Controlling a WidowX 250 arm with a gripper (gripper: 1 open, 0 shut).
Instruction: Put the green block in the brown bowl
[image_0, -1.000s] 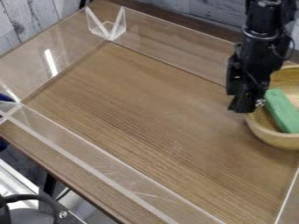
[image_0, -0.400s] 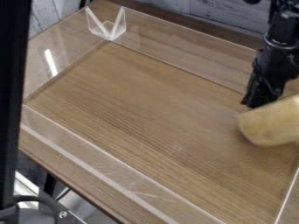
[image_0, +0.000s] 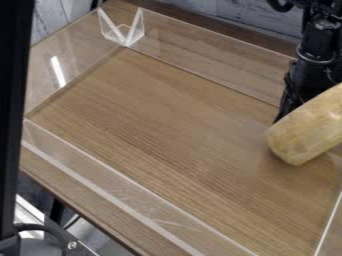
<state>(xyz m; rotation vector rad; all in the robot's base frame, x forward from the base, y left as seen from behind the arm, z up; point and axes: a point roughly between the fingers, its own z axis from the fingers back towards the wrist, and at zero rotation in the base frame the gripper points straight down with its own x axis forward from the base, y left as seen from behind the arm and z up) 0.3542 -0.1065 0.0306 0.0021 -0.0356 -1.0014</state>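
The brown bowl (image_0: 309, 127) stands tipped up on its edge at the right side of the tray, its pale rounded underside turned toward the camera. My black gripper (image_0: 289, 102) points straight down at the bowl's upper left edge, fingers shut and touching it. The frame does not show whether the rim is pinched between them. The green block is hidden, and so is the inside of the bowl.
The wooden floor (image_0: 154, 115) is fenced by low clear acrylic walls, with a clear corner bracket (image_0: 122, 28) at the far left. A dark post (image_0: 14, 120) crosses the left edge of the view. The bowl lies close to the right wall.
The gripper sank at the bowl's left rim and went from open to shut. The bowl, lying flat with the green block inside, tipped up onto its edge and now hides the block.
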